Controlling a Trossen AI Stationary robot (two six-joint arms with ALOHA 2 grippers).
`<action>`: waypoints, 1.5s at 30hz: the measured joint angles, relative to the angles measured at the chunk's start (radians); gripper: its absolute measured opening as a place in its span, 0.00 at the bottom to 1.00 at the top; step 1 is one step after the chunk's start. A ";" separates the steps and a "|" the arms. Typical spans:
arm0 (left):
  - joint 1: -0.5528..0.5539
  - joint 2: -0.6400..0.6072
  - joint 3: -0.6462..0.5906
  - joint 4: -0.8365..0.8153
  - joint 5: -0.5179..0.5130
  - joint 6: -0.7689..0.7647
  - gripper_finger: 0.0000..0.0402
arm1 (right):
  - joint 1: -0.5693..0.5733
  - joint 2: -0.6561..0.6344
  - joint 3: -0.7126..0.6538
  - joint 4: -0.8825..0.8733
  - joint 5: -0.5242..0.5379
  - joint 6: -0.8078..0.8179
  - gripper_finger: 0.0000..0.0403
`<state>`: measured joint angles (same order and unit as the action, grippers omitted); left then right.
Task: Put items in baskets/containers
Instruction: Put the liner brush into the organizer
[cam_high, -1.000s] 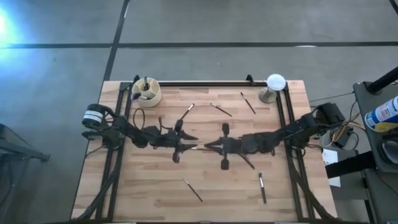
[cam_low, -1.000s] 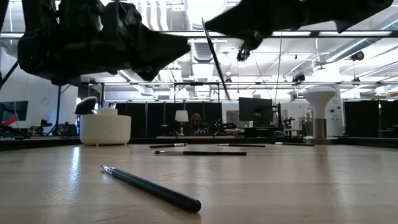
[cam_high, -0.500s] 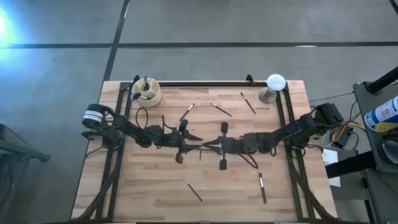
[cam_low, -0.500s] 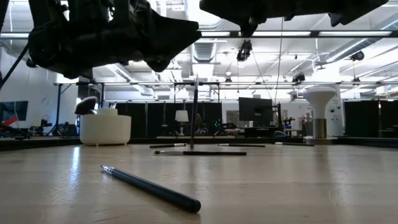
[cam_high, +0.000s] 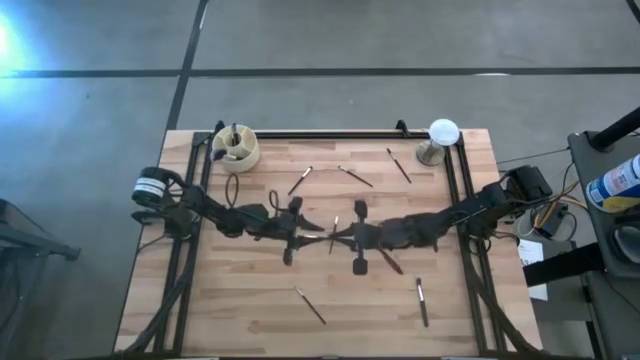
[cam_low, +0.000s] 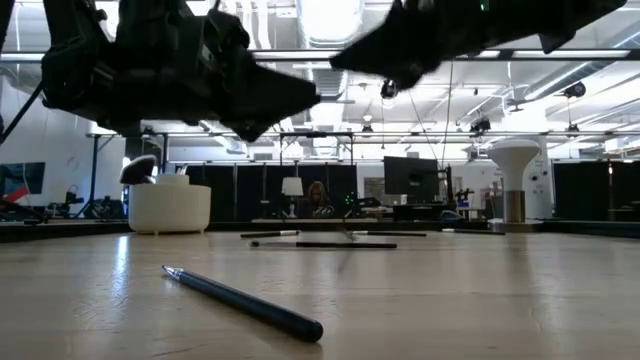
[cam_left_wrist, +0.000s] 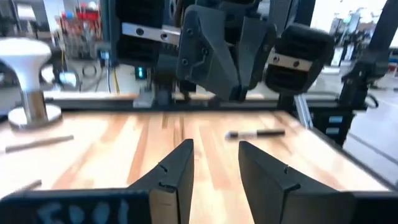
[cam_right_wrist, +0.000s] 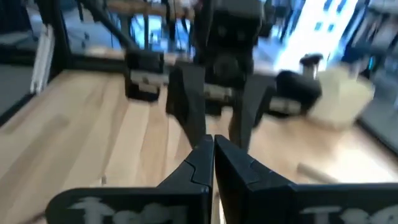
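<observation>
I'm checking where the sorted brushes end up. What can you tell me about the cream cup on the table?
The cream cup is a small round pot, matte and plastic-looking, standing upright on the wooden table at its far left corner, beside the black frame rail. From above, inner dividers split it into compartments. A few brushes already stand in it; one with a fluffy dark head sticks out above the rim in the low view. Neither gripper touches it.
</observation>
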<state>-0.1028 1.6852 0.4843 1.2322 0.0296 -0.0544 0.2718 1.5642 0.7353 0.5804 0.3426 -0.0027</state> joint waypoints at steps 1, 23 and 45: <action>0.000 0.000 0.000 -0.021 0.000 -0.003 0.30 | 0.000 0.000 0.000 -0.038 0.007 0.032 0.02; -0.018 0.000 -0.001 -0.239 -0.031 -0.088 0.30 | -0.073 -0.001 0.008 -0.689 0.034 0.728 0.27; -0.018 0.001 -0.001 -0.249 -0.031 -0.103 0.30 | -0.190 0.102 0.005 -0.790 0.024 0.883 0.28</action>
<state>-0.1207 1.6863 0.4835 0.9829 -0.0010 -0.1577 0.0816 1.6665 0.7403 -0.2098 0.3668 0.8803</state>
